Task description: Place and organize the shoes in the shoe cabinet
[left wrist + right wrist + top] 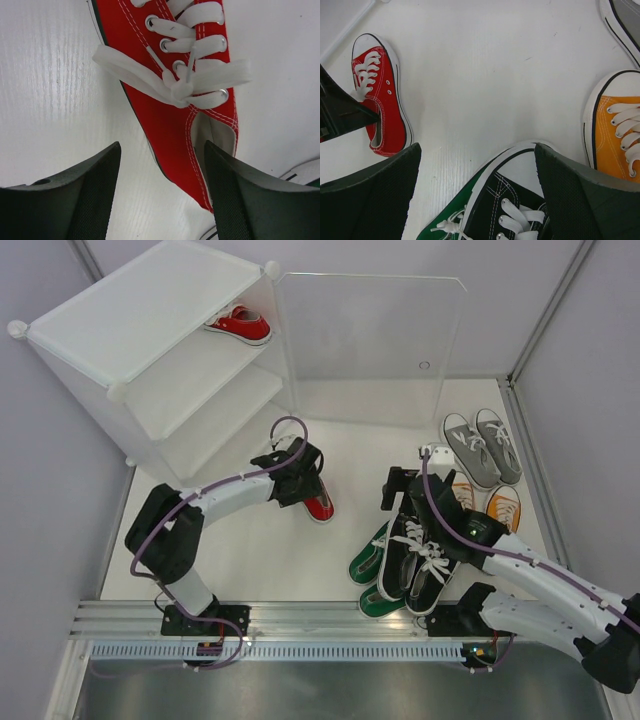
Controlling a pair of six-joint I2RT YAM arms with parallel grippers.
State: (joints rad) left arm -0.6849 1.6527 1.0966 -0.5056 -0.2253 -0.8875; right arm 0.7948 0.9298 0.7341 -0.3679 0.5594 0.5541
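One red shoe (240, 325) stands on the top shelf of the white shoe cabinet (130, 320). Its mate (322, 508) (185, 100) lies on the floor, and my left gripper (305, 488) (162, 195) hangs open over it. The heel sits between the fingers, close to the right one. My right gripper (398, 492) (477, 195) is open above the toe of a black shoe (415, 555) (515, 205). That black pair lies partly on the green shoes (368, 562) (465, 210).
The clear cabinet door (370, 340) stands swung open at the back. The orange pair (503, 505) (615, 140) and the grey pair (485, 445) lie at the right, near the wall. The lower shelves (215, 400) show nothing on them.
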